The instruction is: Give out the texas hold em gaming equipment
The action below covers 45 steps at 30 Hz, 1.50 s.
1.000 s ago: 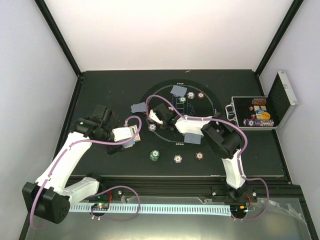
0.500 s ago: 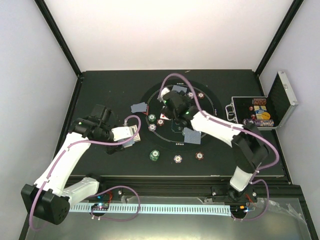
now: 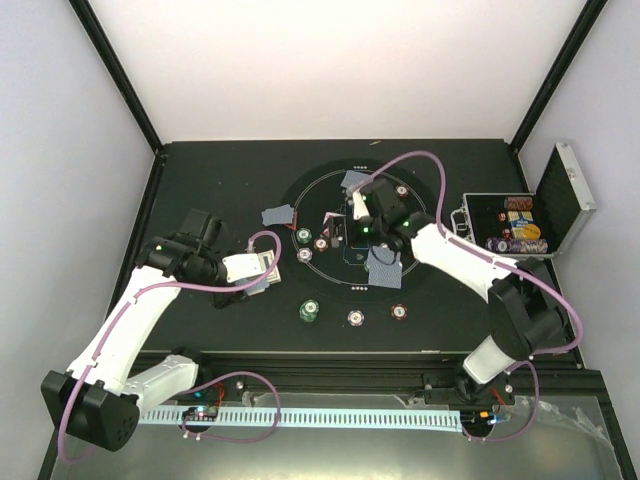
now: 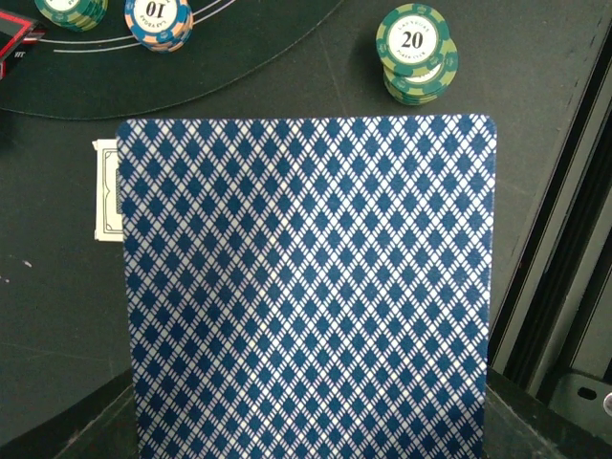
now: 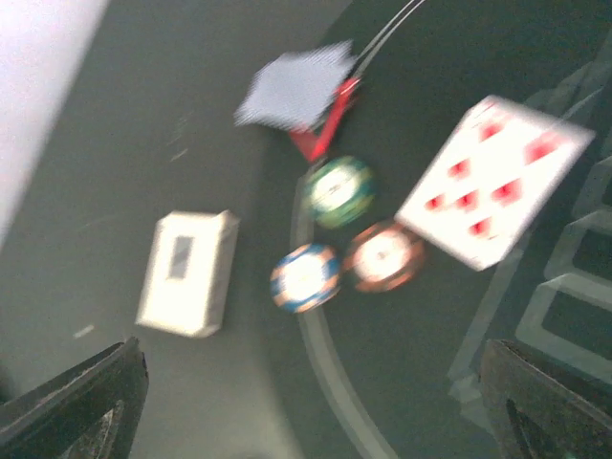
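Clearly, the left gripper (image 3: 264,270) clamps a deck of blue-backed cards (image 4: 306,287); the right gripper (image 5: 311,392) gapes wide, empty, above a face-up red card (image 5: 492,177).

White walls (image 3: 340,70) around black table (image 3: 220,170)

The right arm (image 3: 450,255) sprawls across the mat (image 3: 425,205), blocking its middle. Three chip piles (image 3: 356,317) stand just in front of it; the table (image 3: 215,175) lies open at far left.

A deck of blue-backed cards (image 4: 306,287) is gripped; other cards (image 3: 278,215) and chip stacks (image 3: 310,311) lie scattered
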### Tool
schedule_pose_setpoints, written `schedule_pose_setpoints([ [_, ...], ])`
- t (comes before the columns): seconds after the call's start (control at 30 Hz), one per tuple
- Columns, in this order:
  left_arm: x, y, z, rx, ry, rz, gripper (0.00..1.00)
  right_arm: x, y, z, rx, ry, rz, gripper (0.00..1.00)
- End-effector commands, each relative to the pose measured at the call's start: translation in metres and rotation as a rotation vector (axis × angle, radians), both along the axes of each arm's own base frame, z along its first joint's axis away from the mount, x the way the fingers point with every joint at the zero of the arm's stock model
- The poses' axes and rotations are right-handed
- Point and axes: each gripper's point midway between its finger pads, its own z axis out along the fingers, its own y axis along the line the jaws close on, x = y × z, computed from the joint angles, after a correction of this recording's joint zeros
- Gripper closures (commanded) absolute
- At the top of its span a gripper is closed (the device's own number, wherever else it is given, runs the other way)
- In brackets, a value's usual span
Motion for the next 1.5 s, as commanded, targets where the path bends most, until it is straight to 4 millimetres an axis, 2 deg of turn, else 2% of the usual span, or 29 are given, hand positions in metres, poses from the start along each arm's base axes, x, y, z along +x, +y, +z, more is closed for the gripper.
schedule_pose_setpoints([
  [0.0, 0.001, -0.006, 0.016, -0.034, -0.025, -0.030, 0.98, -0.066, 0.062, 0.039, 0.423, 0.224, 0.187, 0.05],
  [0.1, 0.002, -0.007, 0.017, -0.039, -0.029, -0.032, 0.99, -0.099, 0.090, 0.040, 0.513, 0.331, 0.295, 0.07],
  [0.17, 0.002, -0.007, 0.018, -0.041, -0.031, -0.033, 0.98, -0.113, 0.103, 0.043, 0.545, 0.354, 0.333, 0.07],
  [0.43, 0.002, -0.007, 0.018, -0.040, -0.029, -0.032, 0.99, -0.141, 0.142, 0.038, 0.621, 0.452, 0.390, 0.11],
  [0.57, 0.002, -0.007, 0.017, -0.040, -0.029, -0.033, 0.99, -0.149, 0.157, 0.031, 0.635, 0.501, 0.411, 0.14],
  [0.7, 0.002, -0.007, 0.017, -0.038, -0.030, -0.033, 0.99, -0.155, 0.170, 0.032, 0.662, 0.519, 0.442, 0.18],
  [1.17, 0.002, -0.007, 0.017, -0.042, -0.027, -0.033, 0.98, -0.168, 0.201, 0.026, 0.713, 0.601, 0.500, 0.26],
  [1.33, 0.002, -0.007, 0.019, -0.041, -0.035, -0.033, 0.98, -0.165, 0.204, 0.017, 0.695, 0.618, 0.494, 0.29],
  [1.47, 0.002, -0.007, 0.019, -0.040, -0.031, -0.033, 0.99, -0.161, 0.198, 0.007, 0.687, 0.630, 0.470, 0.33],
])
